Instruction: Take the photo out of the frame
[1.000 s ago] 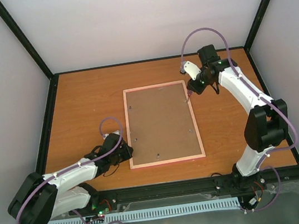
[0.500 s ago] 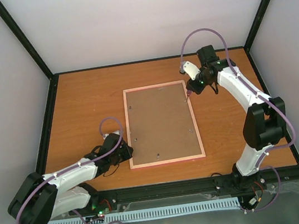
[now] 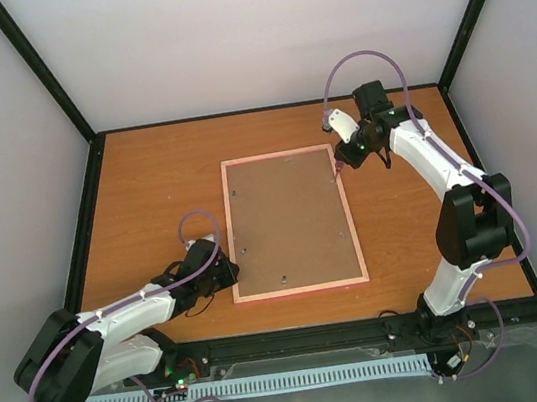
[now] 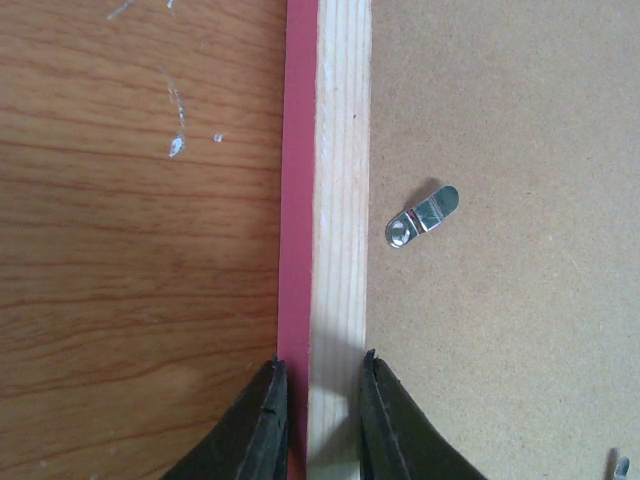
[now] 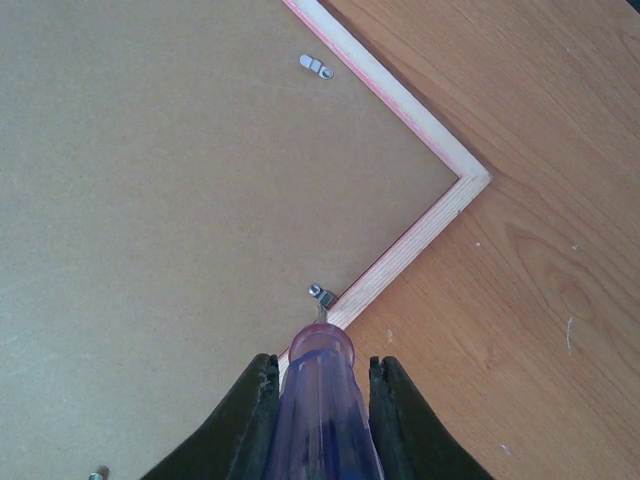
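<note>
The frame [image 3: 302,290] lies face down on the table, pink border around the brown backing board [image 3: 287,220]. The photo is hidden under that board. My left gripper [image 3: 230,267] is shut on the frame's left rail [image 4: 340,150] near the near-left corner, one finger on each side of the rail [image 4: 322,362]. My right gripper [image 3: 344,161] is shut on a screwdriver [image 5: 322,410] with a translucent purple handle. Its tip rests at a small metal clip [image 5: 321,294] by the frame's far-right corner.
More metal clips sit on the backing board: one near my left gripper [image 4: 424,215] and one along the far rail [image 5: 315,66]. Black posts and pale walls enclose the wooden table [image 3: 145,189] on three sides.
The right arm has edged slightly left, bringing the screwdriver closer over the frame's far-right corner. The left arm and the frame have not moved.
</note>
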You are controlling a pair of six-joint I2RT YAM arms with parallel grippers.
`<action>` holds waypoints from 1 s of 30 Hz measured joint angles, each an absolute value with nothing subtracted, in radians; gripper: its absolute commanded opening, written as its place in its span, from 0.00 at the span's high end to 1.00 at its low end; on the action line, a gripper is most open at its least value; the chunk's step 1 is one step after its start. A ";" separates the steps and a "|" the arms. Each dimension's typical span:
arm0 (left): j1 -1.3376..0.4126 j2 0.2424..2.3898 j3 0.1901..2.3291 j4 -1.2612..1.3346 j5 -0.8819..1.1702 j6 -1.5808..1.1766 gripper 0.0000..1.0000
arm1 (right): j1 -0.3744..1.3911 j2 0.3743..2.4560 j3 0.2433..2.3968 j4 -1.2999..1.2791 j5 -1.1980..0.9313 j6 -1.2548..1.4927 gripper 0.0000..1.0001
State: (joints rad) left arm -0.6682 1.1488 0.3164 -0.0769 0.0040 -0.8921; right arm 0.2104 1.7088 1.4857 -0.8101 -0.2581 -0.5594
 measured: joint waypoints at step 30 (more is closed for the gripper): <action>-0.668 1.157 0.316 -0.064 0.001 -0.892 0.99 | 0.215 1.727 1.486 -0.781 -0.287 -0.590 0.97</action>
